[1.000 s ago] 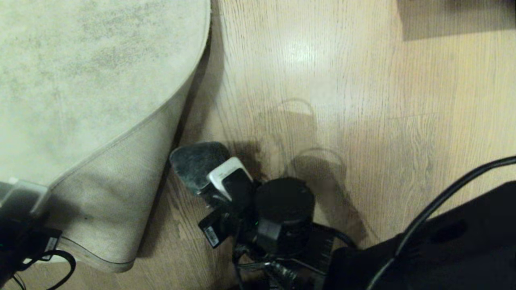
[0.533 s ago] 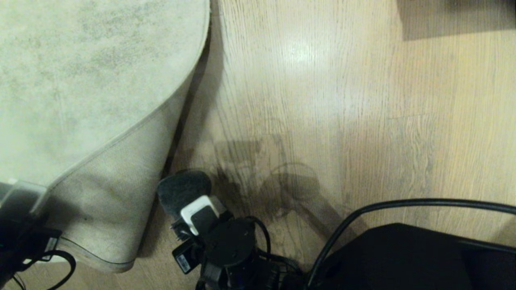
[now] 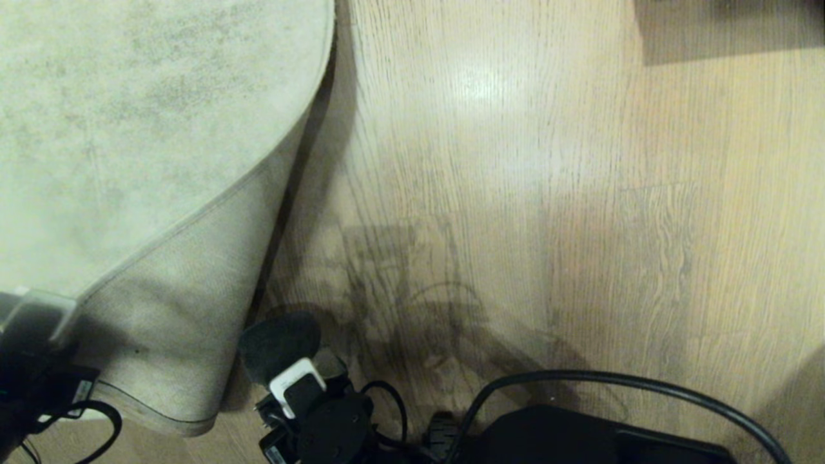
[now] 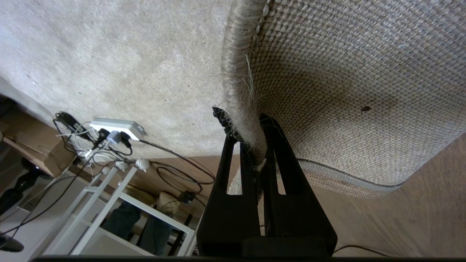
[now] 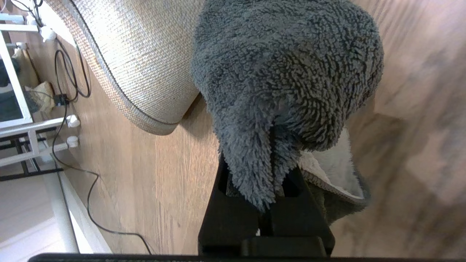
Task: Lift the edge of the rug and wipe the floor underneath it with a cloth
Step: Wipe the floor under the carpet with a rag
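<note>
Rug edge folded back, tan backing up, pinched between the closed fingers of the left gripper, which sits at the near left corner of the head view. Bare floor exposed beside the fold. Cloth, dark and fuzzy, clamped in the shut fingers of the right gripper, held above the floor just beside the lifted flap.

Risks, as I judge them:
- Grip on the edge is narrow, on the bound border only; the rug's weight could pull it free and drop the flap onto the cloth.
- Cloth hangs loose past the fingers; it may snag the backing or bunch under the fingers.
- Cable trails near the right arm; could catch mid-stroke.
</note>
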Available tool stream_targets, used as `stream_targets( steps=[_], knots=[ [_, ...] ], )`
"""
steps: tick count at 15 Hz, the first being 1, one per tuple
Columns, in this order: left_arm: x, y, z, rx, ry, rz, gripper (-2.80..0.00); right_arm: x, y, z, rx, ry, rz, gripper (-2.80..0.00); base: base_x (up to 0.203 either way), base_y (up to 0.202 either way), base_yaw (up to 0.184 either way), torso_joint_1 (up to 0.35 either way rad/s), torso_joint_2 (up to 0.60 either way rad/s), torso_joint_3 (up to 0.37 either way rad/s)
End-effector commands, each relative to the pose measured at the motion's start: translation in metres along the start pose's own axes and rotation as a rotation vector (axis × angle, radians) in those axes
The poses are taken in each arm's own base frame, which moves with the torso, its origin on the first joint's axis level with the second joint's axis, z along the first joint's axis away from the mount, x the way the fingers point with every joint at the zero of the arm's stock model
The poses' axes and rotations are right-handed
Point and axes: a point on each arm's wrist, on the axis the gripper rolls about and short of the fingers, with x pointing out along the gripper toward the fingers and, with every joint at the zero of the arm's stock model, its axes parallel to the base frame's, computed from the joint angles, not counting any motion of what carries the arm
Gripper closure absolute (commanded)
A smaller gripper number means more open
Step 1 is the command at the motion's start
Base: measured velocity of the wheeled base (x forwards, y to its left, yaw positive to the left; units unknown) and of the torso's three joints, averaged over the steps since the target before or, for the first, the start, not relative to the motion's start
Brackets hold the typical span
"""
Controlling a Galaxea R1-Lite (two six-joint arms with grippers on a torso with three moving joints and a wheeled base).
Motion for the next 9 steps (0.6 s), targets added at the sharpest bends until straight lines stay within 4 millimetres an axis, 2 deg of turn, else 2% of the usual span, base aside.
stream_targets(
  steps=[1,4,9],
  knots=[
    [0.002,-0.001,-0.001,0.004,0.006,-0.002,0.0,0.012,0.002,-0.024,0.0,0.001,-0.01,0.0,0.0,0.0,0.0,0.0,0.0,0.0],
    [0.003,-0.001,-0.001,0.006,0.012,-0.005,0.0,0.031,-0.006,-0.031,0.015,-0.039,-0.043,0.0,0.0,0.0,0.0,0.0,0.0,0.0],
    [0.004,-0.002,-0.002,0.007,0.016,-0.008,0.0,0.052,-0.034,-0.049,0.023,-0.069,-0.109,0.0,0.0,0.0,0.0,0.0,0.0,0.0]
  ],
)
